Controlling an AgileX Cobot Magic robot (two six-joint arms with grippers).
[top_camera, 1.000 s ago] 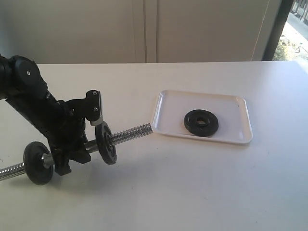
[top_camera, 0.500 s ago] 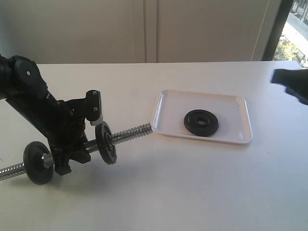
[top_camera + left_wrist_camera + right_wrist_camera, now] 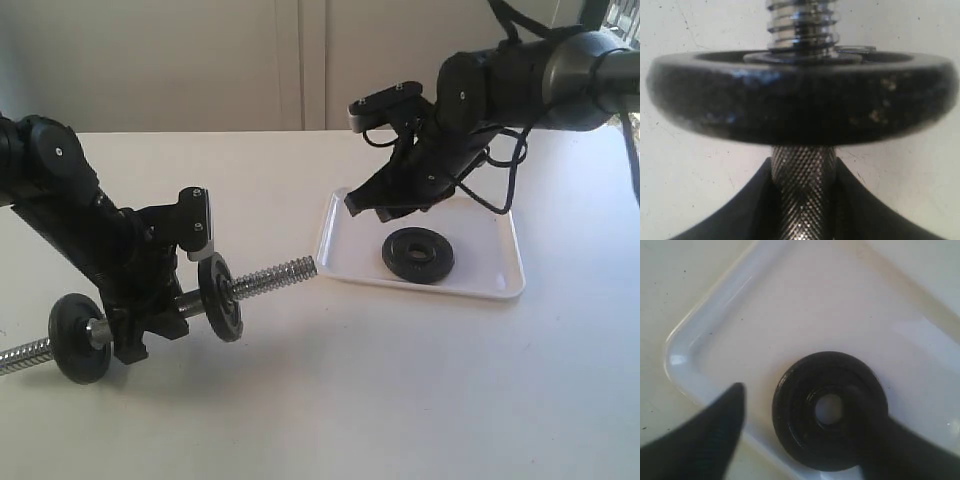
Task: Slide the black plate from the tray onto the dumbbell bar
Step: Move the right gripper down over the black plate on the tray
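My open right end effector [image 3: 383, 206] has arrived above the black plate [image 3: 418, 256]; left end effector [image 3: 148, 316] grips the dumbbell bar [image 3: 272, 277].

A white bench [image 3: 400, 400] fills the lower part of the frame, with a few small dark specks on its surface. Behind it stands a pale wall [image 3: 150, 60] of flat panels with a vertical seam [image 3: 301, 60]. In the upper right corner a window [image 3: 627, 12] gives bright daylight.
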